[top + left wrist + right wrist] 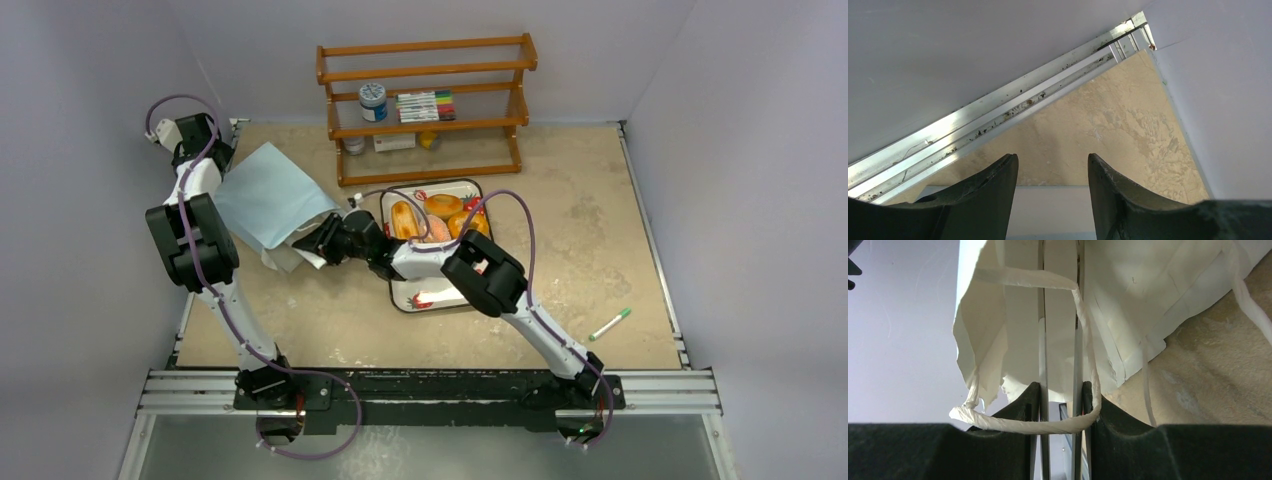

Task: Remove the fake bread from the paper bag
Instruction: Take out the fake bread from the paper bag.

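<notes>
Right gripper (305, 243), black, meets the light blue paper bag (265, 195) mouth mid-frame overhead; fake bread (440, 213) sits on a strawberry-print white tray (405, 290). Left wrist: left gripper (1052, 162) jaws apart, grip unclear. Right wrist: narrow jaws hold thin metal tongs; the looped white cord handle (1023, 279) may snag and drag the bag.

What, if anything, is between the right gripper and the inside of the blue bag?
The metal tongs and the white cord handle, looped across the right gripper at the mouth of the paper bag. The bag's inside is partly visible.
</notes>
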Controlling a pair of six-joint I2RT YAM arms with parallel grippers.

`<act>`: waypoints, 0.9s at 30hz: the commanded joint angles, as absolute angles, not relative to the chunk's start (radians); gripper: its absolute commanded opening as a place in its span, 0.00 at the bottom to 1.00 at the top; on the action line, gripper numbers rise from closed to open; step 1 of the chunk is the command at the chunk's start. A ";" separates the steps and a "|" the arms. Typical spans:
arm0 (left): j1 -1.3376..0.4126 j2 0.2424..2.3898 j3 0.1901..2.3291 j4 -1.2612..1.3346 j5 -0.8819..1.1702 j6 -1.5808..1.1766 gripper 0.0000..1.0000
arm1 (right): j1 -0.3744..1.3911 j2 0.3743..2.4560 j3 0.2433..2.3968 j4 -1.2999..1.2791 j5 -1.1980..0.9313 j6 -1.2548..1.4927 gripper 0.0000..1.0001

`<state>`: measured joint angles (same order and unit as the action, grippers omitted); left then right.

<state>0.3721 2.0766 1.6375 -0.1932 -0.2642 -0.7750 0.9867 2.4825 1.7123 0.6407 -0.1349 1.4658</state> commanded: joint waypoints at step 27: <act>0.376 2.103 1.625 -0.118 -0.193 -0.807 0.52 | 0.939 2.634 2.087 0.546 -0.173 1.472 0.37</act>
